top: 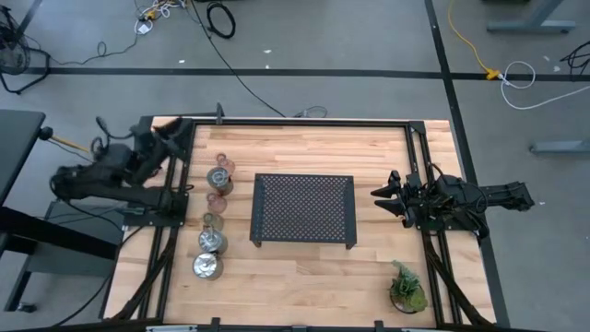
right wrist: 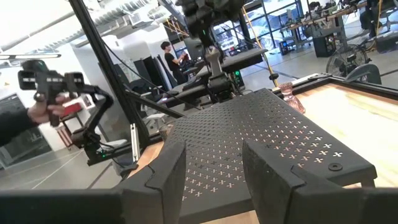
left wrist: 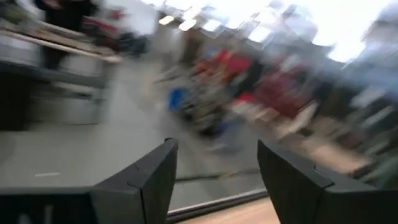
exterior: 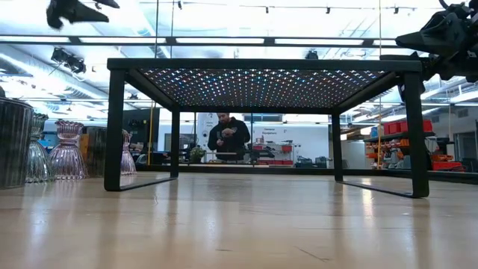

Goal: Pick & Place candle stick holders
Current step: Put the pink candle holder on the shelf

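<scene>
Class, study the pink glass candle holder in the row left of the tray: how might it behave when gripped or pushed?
The pink glass candle holder is ribbed glass, so probably rigid, breakable and somewhat slippery. Its waist narrows above a flared foot, so a high push might tip it toward the close-standing neighbours.

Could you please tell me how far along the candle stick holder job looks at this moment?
Nothing looks placed yet: the candle stick holders stand in a column on the table, left of the black tray, whose top is bare. Nothing is in hand: the left gripper is up by the table's far left corner, jaws open and empty, and the right gripper hovers at the tray's right edge, empty too. All the holders remain to be moved.
</scene>
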